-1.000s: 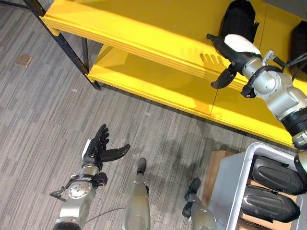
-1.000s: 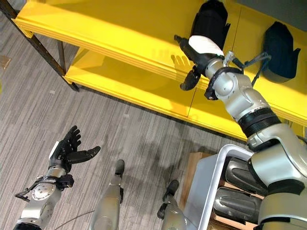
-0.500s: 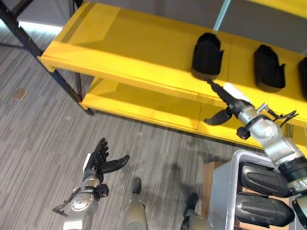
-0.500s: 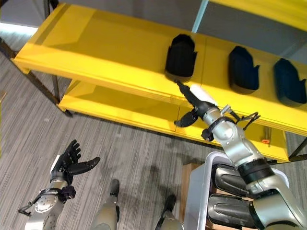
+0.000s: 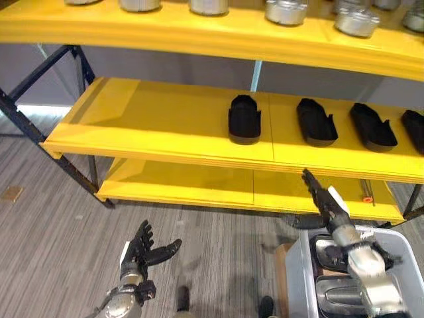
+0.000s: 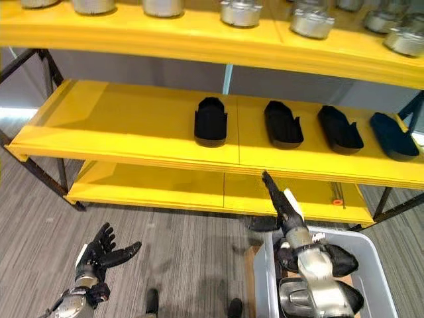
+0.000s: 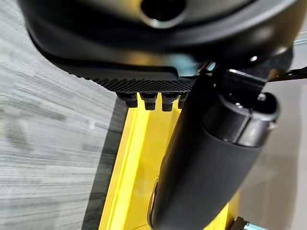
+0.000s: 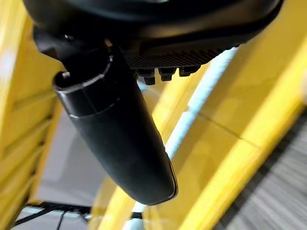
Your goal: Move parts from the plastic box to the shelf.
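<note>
Four black moulded parts are seen lying in a row on the middle board of the yellow shelf (image 6: 132, 126), up and beyond the right hand (image 6: 283, 202): the leftmost part (image 6: 211, 122) up and to the left of the fingertips, then a second part (image 6: 283, 124) almost straight above and past them, a third part (image 6: 339, 128) and a fourth part (image 6: 393, 136), each further out to that hand's right. These four are judged to be already placed.

The right hand is held with its fingers straight and together, pointing up toward the front edge of the shelf; nothing is grasped in it, and in its wrist view bare fingertips and a free thumb are seen against the yellow boards. It hangs just over the far rim of the grey plastic box (image 6: 371, 262), which lies directly below and behind it. At least two more dark parts (image 6: 334, 260) are seen inside the box, beside and under the wrist, so the task is judged to be partly done, with these left to be carried over.

The left hand (image 6: 99, 254) is held low over the grey floor, well apart from the right hand and the box, with fingers spread and relaxed and nothing in it.

On the top board, far above the right hand, a row of metal canisters (image 6: 242, 11) is seen; they seem to play no part in the task. The bare stretch of the middle board to the left of the first part appears free for further pieces.
</note>
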Tool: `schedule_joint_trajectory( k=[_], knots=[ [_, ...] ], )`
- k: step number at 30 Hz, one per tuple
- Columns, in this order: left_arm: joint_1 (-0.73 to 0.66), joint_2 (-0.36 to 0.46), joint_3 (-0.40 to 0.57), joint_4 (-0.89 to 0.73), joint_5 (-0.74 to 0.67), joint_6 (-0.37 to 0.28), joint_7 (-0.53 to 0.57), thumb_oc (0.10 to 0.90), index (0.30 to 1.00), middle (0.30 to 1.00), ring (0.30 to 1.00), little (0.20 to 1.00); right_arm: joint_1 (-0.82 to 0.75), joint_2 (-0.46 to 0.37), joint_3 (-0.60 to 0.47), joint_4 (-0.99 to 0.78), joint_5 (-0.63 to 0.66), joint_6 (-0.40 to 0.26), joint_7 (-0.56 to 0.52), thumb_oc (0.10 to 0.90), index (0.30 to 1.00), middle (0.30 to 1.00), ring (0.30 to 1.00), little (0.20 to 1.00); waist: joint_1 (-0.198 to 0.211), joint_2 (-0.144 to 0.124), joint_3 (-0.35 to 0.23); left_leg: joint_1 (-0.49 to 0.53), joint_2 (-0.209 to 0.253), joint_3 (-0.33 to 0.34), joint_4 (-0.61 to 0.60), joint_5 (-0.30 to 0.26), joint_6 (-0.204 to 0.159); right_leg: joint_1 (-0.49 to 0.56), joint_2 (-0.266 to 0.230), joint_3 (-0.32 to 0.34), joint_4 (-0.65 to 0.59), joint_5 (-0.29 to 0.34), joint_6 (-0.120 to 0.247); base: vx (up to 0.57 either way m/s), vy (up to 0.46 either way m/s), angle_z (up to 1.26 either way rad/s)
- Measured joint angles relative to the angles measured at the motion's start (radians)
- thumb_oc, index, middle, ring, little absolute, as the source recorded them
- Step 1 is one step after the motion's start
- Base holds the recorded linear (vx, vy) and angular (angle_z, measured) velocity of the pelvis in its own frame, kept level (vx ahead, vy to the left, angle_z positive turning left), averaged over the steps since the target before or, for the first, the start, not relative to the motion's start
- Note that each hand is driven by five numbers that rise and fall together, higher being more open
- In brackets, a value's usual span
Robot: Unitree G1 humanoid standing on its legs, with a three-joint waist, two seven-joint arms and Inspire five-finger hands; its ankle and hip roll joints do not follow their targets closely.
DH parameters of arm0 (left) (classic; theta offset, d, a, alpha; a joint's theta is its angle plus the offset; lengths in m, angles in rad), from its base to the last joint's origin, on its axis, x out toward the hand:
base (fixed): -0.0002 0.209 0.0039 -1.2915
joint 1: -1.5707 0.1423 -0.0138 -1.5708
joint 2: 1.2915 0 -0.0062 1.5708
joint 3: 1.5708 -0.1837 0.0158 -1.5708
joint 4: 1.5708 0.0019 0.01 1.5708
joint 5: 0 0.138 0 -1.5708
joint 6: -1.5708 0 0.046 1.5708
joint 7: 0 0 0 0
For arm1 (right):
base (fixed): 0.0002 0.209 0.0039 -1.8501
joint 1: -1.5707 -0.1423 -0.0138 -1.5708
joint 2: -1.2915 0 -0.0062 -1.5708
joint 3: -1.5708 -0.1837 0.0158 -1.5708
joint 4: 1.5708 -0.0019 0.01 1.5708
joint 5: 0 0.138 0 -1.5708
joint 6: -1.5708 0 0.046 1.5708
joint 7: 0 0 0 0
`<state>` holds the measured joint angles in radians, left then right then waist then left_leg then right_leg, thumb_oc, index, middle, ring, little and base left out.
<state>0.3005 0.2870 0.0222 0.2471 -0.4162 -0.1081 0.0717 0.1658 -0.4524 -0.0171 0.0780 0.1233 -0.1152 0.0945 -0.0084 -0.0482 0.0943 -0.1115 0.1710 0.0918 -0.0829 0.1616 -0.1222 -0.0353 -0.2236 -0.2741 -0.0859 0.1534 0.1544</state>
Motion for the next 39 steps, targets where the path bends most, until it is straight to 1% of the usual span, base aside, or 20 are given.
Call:
schedule_joint_trajectory(
  k=[2, 5, 8, 11, 14, 17, 18, 19, 20, 22, 23, 26, 30, 33, 34, 35, 36, 37, 38, 39],
  knots=[
    [0.020, -0.006, 0.002, 0.000, 0.001, 0.000, 0.000, 0.900, 1.000, 1.000, 1.000, 1.000, 0.051, 0.043, -0.009, 0.000, 0.015, 0.001, 0.001, 0.900, 1.000, 1.000, 1.000, 1.000, -0.009, 0.006, -0.009, 0.007, 0.002, 0.005, -0.001, -0.003, -0.004, 0.003, 0.002, 0.007, 0.000, -0.005, -0.003, 0.01, 0.007, -0.10],
    [0.041, -0.020, 0.002, 0.001, 0.036, 0.000, -0.001, 0.900, 1.000, 1.000, 1.000, 1.000, 0.128, 0.065, -0.005, 0.001, 0.047, 0.010, 0.009, 0.900, 1.000, 1.000, 1.000, 1.000, -0.034, 0.026, -0.023, 0.022, 0.002, 0.017, -0.001, -0.005, -0.005, 0.008, 0.000, 0.020, 0.000, -0.007, 0.002, 0.01, 0.006, -0.11],
    [0.052, -0.036, 0.001, 0.001, 0.039, 0.000, -0.001, 0.900, 1.000, 1.000, 1.000, 1.000, 0.159, 0.077, -0.006, 0.001, 0.057, 0.010, 0.009, 0.900, 1.000, 1.000, 1.000, 1.000, -0.045, 0.036, -0.040, 0.026, 0.004, 0.020, -0.001, -0.006, -0.006, 0.011, 0.001, 0.022, -0.002, -0.007, 0.002, 0.00, -0.007, -0.04],
    [0.062, -0.036, 0.002, 0.001, 0.040, -0.001, -0.005, 0.900, 1.000, 1.000, 1.000, 1.000, 0.201, 0.108, -0.034, 0.002, 0.078, 0.010, 0.007, 0.900, 1.000, 1.000, 1.000, 1.000, -0.047, 0.039, -0.046, 0.027, 0.006, 0.023, -0.001, -0.005, -0.006, 0.008, 0.003, 0.027, -0.002, -0.006, 0.004, -0.02, -0.009, -0.05],
    [0.084, -0.036, 0.003, 0.004, 0.040, -0.001, -0.001, 0.900, 1.000, 1.000, 1.000, 1.000, 0.213, 0.112, -0.039, 0.005, 0.086, 0.010, 0.003, 0.900, 1.000, 1.000, 1.000, 1.000, -0.048, 0.038, -0.047, 0.025, 0.007, 0.035, -0.001, -0.005, -0.006, -0.003, 0.003, 0.045, -0.004, -0.003, 0.007, -0.02, -0.038, -0.13],
    [0.110, -0.037, 0.025, 0.012, 0.039, 0.000, 0.004, 0.900, 1.000, 1.000, 1.000, 1.000, 0.189, 0.112, -0.040, 0.005, 0.086, 0.010, -0.014, 0.900, 1.000, 1.000, 1.000, 1.000, -0.063, 0.035, -0.049, 0.019, 0.014, 0.056, -0.001, -0.005, -0.006, -0.028, 0.011, 0.075, -0.004, 0.003, 0.004, -0.09, -0.050, -0.23],
    [0.113, -0.037, 0.029, 0.015, 0.037, -0.002, 0.005, 0.900, 1.000, 1.000, 1.000, 1.000, 0.187, 0.108, -0.040, 0.006, 0.086, 0.009, -0.019, 0.900, 1.000, 1.000, 1.000, 1.000, -0.069, 0.029, -0.048, 0.016, 0.015, 0.057, 0.005, -0.005, -0.010, -0.045, 0.018, 0.087, -0.001, 0.002, 0.001, -0.08, -0.035, -0.34],
    [0.111, -0.038, 0.042, 0.017, 0.035, -0.003, 0.006, 0.900, 1.000, 1.000, 1.000, 1.000, 0.168, 0.104, -0.041, 0.008, 0.086, 0.008, -0.037, 0.900, 1.000, 1.000, 1.000, 1.000, -0.061, 0.022, -0.048, 0.008, 0.019, 0.071, 0.004, -0.006, -0.012, -0.064, 0.023, 0.123, -0.007, 0.007, 0.000, -0.07, -0.009, -0.31],
    [0.109, -0.041, 0.043, 0.018, 0.030, -0.003, 0.009, 0.900, 1.000, 1.000, 1.000, 1.000, 0.170, 0.102, -0.041, 0.008, 0.086, 0.008, -0.042, 0.900, 1.000, 1.000, 1.000, 1.000, -0.061, 0.017, -0.045, 0.005, 0.020, 0.066, 0.009, -0.008, -0.014, -0.069, 0.025, 0.124, -0.007, 0.007, 0.000, -0.06, 0.035, -0.24],
    [0.075, -0.073, 0.059, 0.020, 0.027, -0.004, 0.030, 0.900, 1.000, 1.000, 1.000, 1.000, 0.165, 0.093, -0.041, 0.010, 0.087, 0.008, -0.051, 0.900, 1.000, 1.000, 1.000, 1.000, -0.055, 0.003, -0.041, -0.028, 0.010, 0.011, 0.024, -0.016, -0.024, -0.079, 0.024, 0.125, -0.007, 0.007, -0.001, 0.00, 0.128, 0.13],
    [0.062, -0.079, 0.058, 0.024, 0.026, -0.004, 0.039, 0.900, 1.000, 1.000, 1.000, 1.000, 0.160, 0.093, -0.041, 0.016, 0.088, 0.008, -0.052, 0.900, 1.000, 1.000, 1.000, 1.000, -0.048, -0.008, -0.034, -0.029, 0.006, 0.000, 0.021, -0.015, -0.022, -0.079, 0.024, 0.120, -0.007, 0.008, -0.001, 0.01, 0.161, 0.13],
    [0.056, -0.074, 0.054, 0.024, 0.027, -0.003, 0.040, 0.900, 1.000, 1.000, 1.000, 1.000, 0.149, 0.112, -0.047, 0.018, 0.099, 0.009, -0.053, 0.900, 1.000, 1.000, 1.000, 1.000, -0.041, -0.033, -0.029, -0.007, -0.007, 0.000, 0.016, -0.017, -0.014, -0.057, 0.010, 0.109, 0.000, 0.008, 0.000, -0.02, 0.182, 0.09],
    [0.022, -0.044, 0.047, 0.020, 0.029, -0.003, 0.048, 0.900, 1.000, 1.000, 1.000, 1.000, 0.113, 0.176, -0.103, 0.017, 0.165, 0.007, -0.083, 0.900, 1.000, 1.000, 1.000, 1.000, -0.037, -0.063, -0.006, -0.029, -0.061, -0.008, 0.100, -0.063, 0.015, -0.043, -0.045, 0.102, 0.029, -0.005, 0.017, -0.04, 0.275, 0.15],
    [-0.046, -0.004, 0.007, 0.019, 0.039, -0.004, 0.047, 0.900, 1.000, 1.000, 1.000, 1.000, 0.120, 0.199, -0.166, 0.017, 0.196, -0.005, -0.108, 0.900, 1.000, 1.000, 1.000, 1.000, -0.046, -0.081, 0.011, -0.103, -0.135, -0.036, 0.224, -0.120, 0.064, -0.064, -0.125, 0.085, 0.089, -0.020, 0.036, -0.07, 0.271, 0.43],
    [-0.060, 0.008, 0.003, 0.019, 0.041, -0.004, 0.048, 0.900, 1.000, 1.000, 1.000, 1.000, 0.126, 0.205, -0.173, 0.018, 0.200, -0.006, -0.113, 0.900, 1.000, 1.000, 1.000, 1.000, -0.059, -0.091, 0.017, -0.124, -0.157, -0.033, 0.263, -0.140, 0.083, -0.073, -0.143, 0.092, 0.100, -0.016, 0.031, -0.21, 0.337, 0.04],
    [-0.080, 0.035, 0.001, 0.021, 0.051, -0.006, 0.051, 0.900, 1.000, 1.000, 1.000, 1.000, 0.117, 0.216, -0.167, 0.017, 0.216, -0.014, -0.110, 0.900, 1.000, 1.000, 1.000, 1.000, -0.073, -0.098, 0.025, -0.175, -0.174, -0.011, 0.337, -0.177, 0.108, -0.120, -0.166, 0.111, 0.135, 0.037, 0.041, -0.20, 0.253, -0.28],
    [-0.093, 0.049, 0.001, 0.023, 0.062, -0.007, 0.057, 0.900, 1.000, 1.000, 1.000, 1.000, 0.110, 0.224, -0.154, 0.018, 0.220, -0.020, -0.108, 0.900, 1.000, 1.000, 1.000, 1.000, -0.078, -0.106, 0.041, -0.210, -0.175, 0.013, 0.385, -0.193, 0.123, -0.168, -0.160, 0.122, 0.135, 0.105, 0.031, -0.21, 0.307, -0.92],
    [-0.094, 0.059, 0.020, 0.025, 0.078, -0.011, 0.057, 0.900, 1.000, 1.000, 1.000, 1.000, 0.077, 0.223, -0.119, 0.036, 0.234, -0.021, -0.103, 0.900, 1.000, 1.000, 1.000, 1.000, -0.060, -0.097, 0.064, -0.216, -0.140, 0.055, 0.384, -0.203, 0.139, -0.197, -0.153, 0.106, 0.114, 0.189, 0.024, -0.12, 0.313, -1.08],
    [-0.107, 0.069, 0.027, 0.039, 0.079, -0.008, 0.056, 0.900, 1.000, 1.000, 1.000, 1.000, 0.075, 0.222, -0.095, 0.044, 0.234, -0.013, -0.093, 0.900, 1.000, 1.000, 1.000, 1.000, -0.070, -0.092, 0.078, -0.218, -0.137, 0.079, 0.378, -0.201, 0.151, -0.202, -0.139, 0.061, 0.112, 0.174, 0.018, -0.16, 0.454, -0.92],
    [-0.123, 0.076, 0.018, 0.042, 0.079, -0.008, 0.064, 0.900, 1.000, 1.000, 1.000, 1.000, 0.100, 0.231, -0.093, 0.043, 0.235, -0.013, -0.089, 0.900, 1.000, 1.000, 1.000, 1.000, -0.072, -0.094, 0.085, -0.229, -0.142, 0.081, 0.396, -0.207, 0.170, -0.198, -0.130, -0.012, 0.154, 0.153, -0.075, -0.10, 0.307, -0.87]
  ],
)
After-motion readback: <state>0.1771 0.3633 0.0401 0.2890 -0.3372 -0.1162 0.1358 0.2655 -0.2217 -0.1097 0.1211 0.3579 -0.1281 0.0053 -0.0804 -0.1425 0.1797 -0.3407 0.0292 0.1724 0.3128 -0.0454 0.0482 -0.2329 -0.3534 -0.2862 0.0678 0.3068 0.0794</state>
